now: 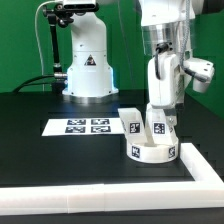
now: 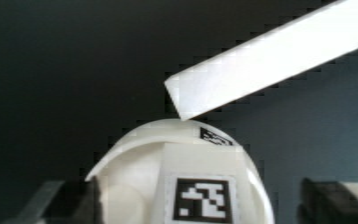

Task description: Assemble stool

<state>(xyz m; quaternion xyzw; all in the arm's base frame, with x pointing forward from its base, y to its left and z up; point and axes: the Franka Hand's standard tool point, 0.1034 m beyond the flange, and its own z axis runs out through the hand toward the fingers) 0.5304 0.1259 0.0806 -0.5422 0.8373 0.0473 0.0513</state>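
- Black table (image 1: 40, 105) before a green backdrop; we log a second white robot base (image 1: 88, 72) standing at the far side.
- Border wall (image 1: 110, 184): long white L-shaped strip, along the near edge and turning up the exterior view's right side.
- Arm (image 1: 165, 30): white, coming down from above at the exterior view's right, directly over the stool parts.
- Marker board (image 1: 78, 126): flat white sheet with four tags, lying on the table at the exterior view's left of the seat, apart from it.
- Seat (image 1: 152, 150): thick white disc, tagged on its rim, lying flat just inside the corner of the wall. In the wrist view we see a rounded white tagged part (image 2: 176, 170) filling the lower middle, with a strip of wall behind it.
- Legs (image 1: 132, 122): chunky white tagged blocks standing on the seat; we count at least two, one under the gripper.
- Gripper (image 1: 160, 108): fingers (image 2: 332, 198) spread to either side of the white part in the wrist view, a gap on the right side only; we read it as parted, not clamped.
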